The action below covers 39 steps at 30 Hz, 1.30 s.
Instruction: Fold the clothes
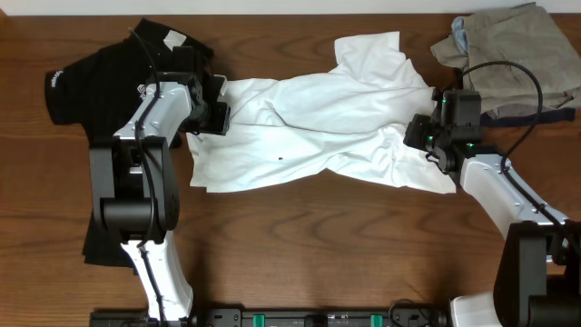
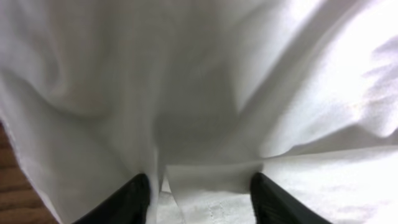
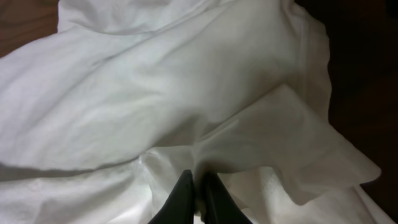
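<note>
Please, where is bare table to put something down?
Widest: the front table strip below the white T-shirt, between both arm bases. Smaller: the back edge between the black shirt and T-shirt sleeve. Crowded beside the khaki stack.

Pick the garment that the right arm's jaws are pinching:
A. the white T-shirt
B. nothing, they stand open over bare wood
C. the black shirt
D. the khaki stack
A: the right wrist view shows the right jaws closed together on a fold of the white T-shirt. Overhead, the black shirt lies at the table's other end, and the khaki stack sits behind that arm.
</note>
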Each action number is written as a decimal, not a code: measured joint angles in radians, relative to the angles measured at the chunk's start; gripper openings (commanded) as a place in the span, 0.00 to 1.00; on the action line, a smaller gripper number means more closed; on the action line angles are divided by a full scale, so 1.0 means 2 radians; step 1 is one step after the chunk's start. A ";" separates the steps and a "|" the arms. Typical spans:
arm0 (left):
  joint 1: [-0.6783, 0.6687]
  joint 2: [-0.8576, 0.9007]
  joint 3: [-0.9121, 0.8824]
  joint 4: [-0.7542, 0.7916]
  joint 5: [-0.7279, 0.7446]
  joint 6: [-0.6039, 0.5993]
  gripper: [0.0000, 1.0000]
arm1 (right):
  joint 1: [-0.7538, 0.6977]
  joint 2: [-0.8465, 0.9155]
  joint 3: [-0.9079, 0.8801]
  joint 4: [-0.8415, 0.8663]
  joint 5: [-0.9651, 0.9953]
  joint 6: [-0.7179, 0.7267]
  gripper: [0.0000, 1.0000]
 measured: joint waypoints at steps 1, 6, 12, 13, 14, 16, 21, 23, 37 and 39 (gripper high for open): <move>0.000 0.000 0.000 0.000 0.000 0.000 0.39 | 0.000 0.000 0.000 0.000 0.000 0.000 0.06; 0.000 0.000 0.000 0.000 0.000 0.004 0.27 | 0.000 0.000 0.000 0.000 0.000 0.000 0.06; 0.000 0.000 0.000 0.000 0.000 0.003 0.28 | 0.000 0.000 0.000 0.000 0.000 0.000 0.06; 0.000 0.000 0.000 0.001 0.000 0.003 0.31 | 0.000 0.000 0.000 0.000 0.000 0.000 0.06; 0.000 0.000 0.000 0.001 0.000 0.003 0.33 | 0.000 0.000 0.000 0.000 0.000 0.000 0.06; 0.000 0.000 0.000 0.005 0.000 0.005 0.36 | 0.000 0.000 0.000 0.000 0.000 0.000 0.06; 0.000 0.007 0.000 0.016 0.000 0.002 0.31 | 0.000 0.000 0.000 0.000 0.000 0.000 0.06; 0.000 0.012 0.001 0.016 0.000 0.000 0.23 | 0.000 0.000 0.000 0.000 0.000 0.000 0.06; 0.000 0.014 0.010 -0.021 -0.001 -0.003 0.06 | 0.000 0.000 0.000 0.000 0.000 -0.001 0.01; 0.000 0.012 0.010 -0.035 -0.008 -0.011 0.06 | 0.000 0.000 0.000 -0.004 -0.001 -0.002 0.01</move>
